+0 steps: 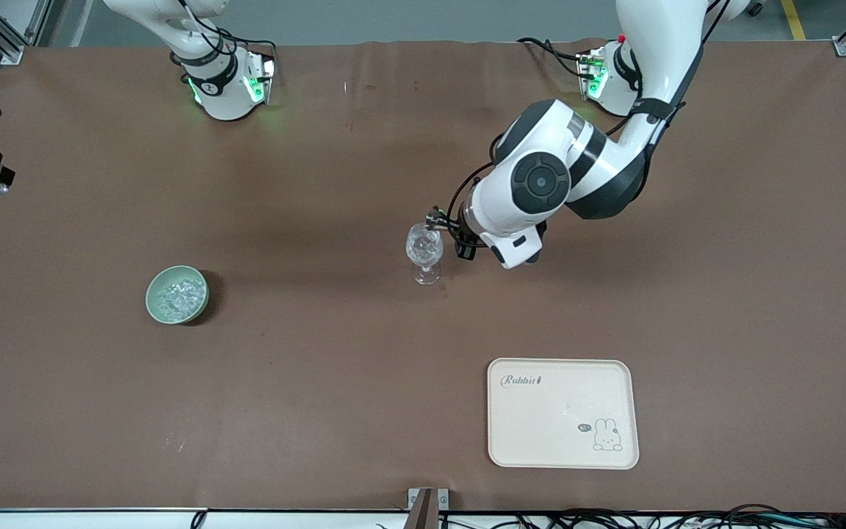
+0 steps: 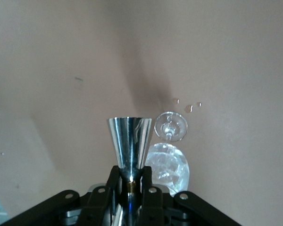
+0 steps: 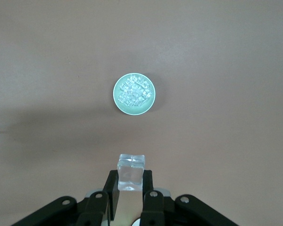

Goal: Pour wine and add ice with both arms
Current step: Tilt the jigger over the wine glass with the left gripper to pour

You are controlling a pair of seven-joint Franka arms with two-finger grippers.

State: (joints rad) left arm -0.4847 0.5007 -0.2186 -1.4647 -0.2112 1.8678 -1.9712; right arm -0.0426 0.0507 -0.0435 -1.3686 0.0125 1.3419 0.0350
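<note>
The front view and the right wrist view are showing the right gripper (image 3: 130,186) pinching one clear ice cube (image 3: 131,172) over the bench (image 3: 226,141); the left gripper (image 2: 130,188) is clamping a shiny steel cup (image 2: 129,141) beside the glass (image 1: 424,252).

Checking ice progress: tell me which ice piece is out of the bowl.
The ice cube pinched in the right gripper; the other ice lies in the green bowl and in the glass.
</note>
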